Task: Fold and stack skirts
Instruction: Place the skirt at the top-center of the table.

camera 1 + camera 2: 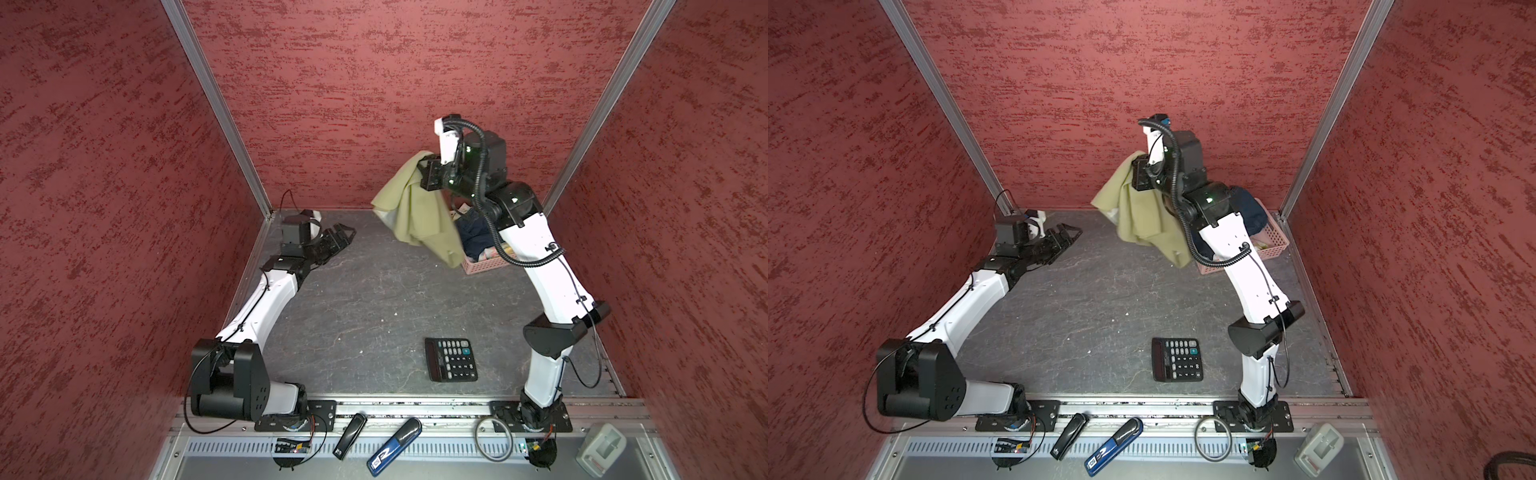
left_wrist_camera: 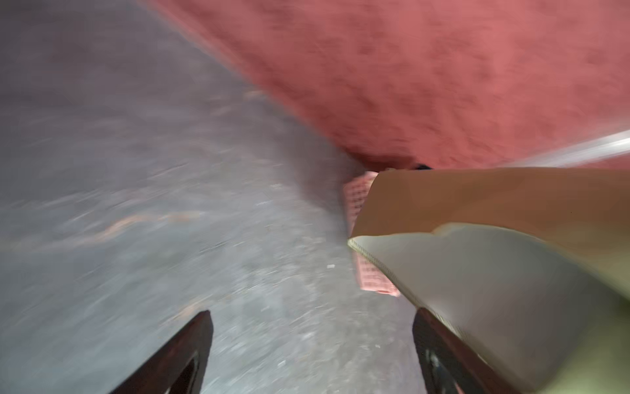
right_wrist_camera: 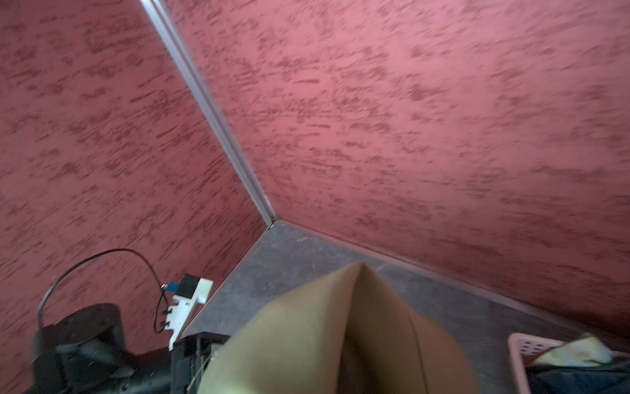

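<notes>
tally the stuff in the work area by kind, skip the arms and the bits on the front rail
Skirts: 3 (plain olive-green cloth skirt, dark blue denim skirt, pale yellow cloth skirt)
Baskets: 1 (pink perforated plastic basket)
Calculators: 1 (black rectangular calculator)
Total: 5

L arm [image 1: 266,303]: base at 7 o'clock, elbow folded back, forearm reaching low toward 10 o'clock. L pincer [image 1: 343,233] points approx 2 o'clock, jaws spread wide, nothing between; fingers [image 2: 191,341] well apart in wrist view.

R arm [image 1: 552,286]: base at 5 o'clock, rising steeply toward 1 o'clock. R pincer [image 1: 430,179] held high, facing 9 o'clock, clamped on olive-green skirt [image 1: 415,216].
</notes>
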`<act>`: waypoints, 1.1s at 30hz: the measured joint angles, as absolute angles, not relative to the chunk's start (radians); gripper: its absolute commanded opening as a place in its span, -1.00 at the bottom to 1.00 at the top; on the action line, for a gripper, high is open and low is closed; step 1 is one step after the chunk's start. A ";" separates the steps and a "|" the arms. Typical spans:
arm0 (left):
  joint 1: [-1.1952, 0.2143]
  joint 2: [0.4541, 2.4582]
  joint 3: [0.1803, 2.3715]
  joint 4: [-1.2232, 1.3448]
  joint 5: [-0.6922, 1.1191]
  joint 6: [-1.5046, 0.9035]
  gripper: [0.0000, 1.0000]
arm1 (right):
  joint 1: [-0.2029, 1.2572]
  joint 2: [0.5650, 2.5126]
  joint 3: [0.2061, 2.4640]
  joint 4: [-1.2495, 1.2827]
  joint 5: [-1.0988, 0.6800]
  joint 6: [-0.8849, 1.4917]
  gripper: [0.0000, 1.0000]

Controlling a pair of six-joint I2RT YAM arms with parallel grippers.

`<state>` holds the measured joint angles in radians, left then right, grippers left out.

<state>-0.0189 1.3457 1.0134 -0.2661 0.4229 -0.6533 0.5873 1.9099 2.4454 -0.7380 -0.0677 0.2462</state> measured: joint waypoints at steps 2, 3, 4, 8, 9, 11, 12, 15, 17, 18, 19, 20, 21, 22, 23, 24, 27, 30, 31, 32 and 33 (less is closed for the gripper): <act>0.044 1.300 0.966 -0.327 0.405 -0.650 0.84 | 0.605 1.897 2.372 -0.714 -0.067 0.250 -1.00; 0.066 1.277 0.951 -0.356 0.395 -0.647 0.82 | 0.605 1.887 2.321 -0.698 -0.068 0.254 -1.00; 0.077 1.258 0.944 -0.381 0.382 -0.642 0.81 | 0.601 1.874 2.255 -0.672 -0.067 0.258 -1.00; 0.062 1.206 0.948 -0.450 0.331 -0.609 0.78 | 0.561 1.857 1.925 -0.539 -0.089 0.308 -0.57; 0.047 1.205 0.955 -0.466 0.311 -0.598 0.77 | 0.549 1.864 1.869 -0.521 -0.097 0.326 -0.22; -0.003 1.213 0.968 -0.498 0.258 -0.569 0.77 | 0.511 1.898 1.753 -0.486 -0.111 0.346 0.30; -0.030 1.220 0.972 -0.510 0.237 -0.558 0.77 | 0.497 1.918 1.726 -0.482 -0.113 0.353 0.41; -0.143 1.254 0.981 -0.546 0.167 -0.519 0.76 | 0.453 1.963 1.678 -0.468 -0.112 0.362 0.62; -0.228 1.281 0.982 -0.571 0.121 -0.494 0.75 | 0.424 1.955 1.663 -0.465 -0.110 0.360 0.62; -0.267 1.293 0.982 -0.585 0.100 -0.483 0.75 | 0.412 1.945 1.660 -0.457 -0.107 0.359 0.62; -0.301 1.304 0.981 -0.594 0.081 -0.474 0.75 | 0.400 1.927 1.651 -0.447 -0.104 0.357 0.62; -0.351 1.315 0.978 -0.606 0.062 -0.462 0.74 | 0.390 1.904 1.637 -0.436 -0.101 0.353 0.60; -0.382 1.320 0.972 -0.615 0.052 -0.456 0.73 | 0.382 1.877 1.619 -0.428 -0.101 0.346 0.58; -0.412 1.322 0.962 -0.619 0.044 -0.451 0.72 | 0.374 1.842 1.595 -0.421 -0.101 0.336 0.57; -0.442 1.323 0.947 -0.624 0.037 -0.447 0.70 | 0.369 1.808 1.570 -0.414 -0.101 0.324 0.55; -0.458 1.324 0.934 -0.630 0.029 -0.443 0.69 | 0.367 1.780 1.549 -0.410 -0.102 0.316 0.53; -0.481 1.348 0.894 -0.643 -0.004 -0.440 0.65 | 0.371 1.703 1.459 -0.376 -0.117 0.297 0.50; -0.471 1.411 0.861 -0.643 -0.037 -0.460 0.44 | 0.381 1.662 1.351 -0.341 -0.140 0.289 0.47; -0.460 1.432 0.850 -0.639 -0.038 -0.472 0.43 | 0.383 1.657 1.311 -0.328 -0.150 0.288 0.47; -0.441 1.450 0.839 -0.628 -0.030 -0.484 0.42 | 0.384 1.655 1.280 -0.321 -0.157 0.288 0.47; -0.421 1.457 0.827 -0.613 -0.020 -0.494 0.42 | 0.385 1.655 1.250 -0.313 -0.163 0.289 0.47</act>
<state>-0.4213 1.4574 0.8268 -0.6128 -0.0196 -0.4938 0.3847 1.6550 1.2503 -0.3126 -0.1627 0.2890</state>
